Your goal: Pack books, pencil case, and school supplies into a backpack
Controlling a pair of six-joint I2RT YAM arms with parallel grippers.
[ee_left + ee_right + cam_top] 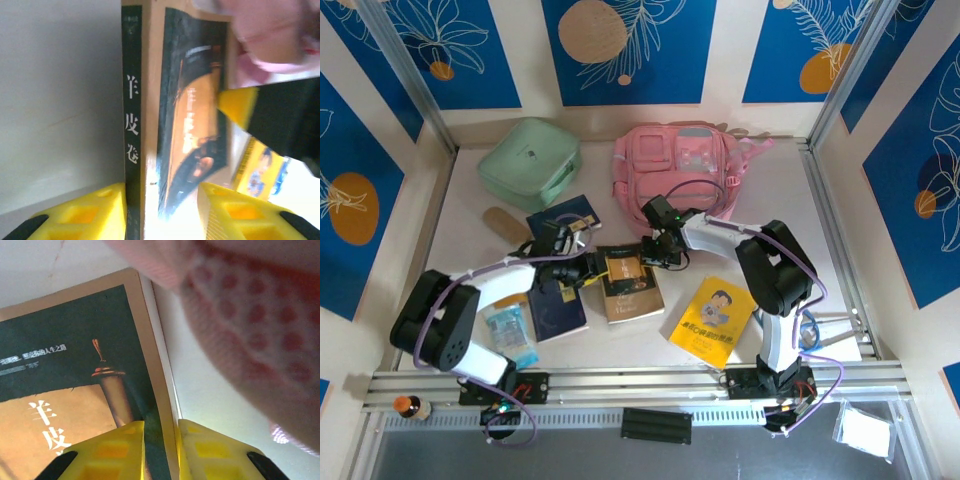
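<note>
The brown book [632, 295] with a dark centre picture lies mid-table between both arms. My left gripper [603, 268] holds its spine side, yellow fingers pressing either side of the book [150, 100]. From the right, my right gripper [653, 252] pinches the cover's far edge [75, 340] between its fingers. The pink backpack [680, 165] stands just behind and looms over the right wrist view [250, 315]. A yellow book [713, 318] lies front right. Two navy books [565, 222] [555, 305] lie left of centre. The beige pencil case [505, 222] rests further left.
A mint-green square case [530, 160] sits at the back left. A blue-wrapped packet [510, 335] lies by the left arm's base. The metal rail [640, 380] bounds the near edge, with a small bottle [410, 407] beyond it. Patterned walls enclose the other sides.
</note>
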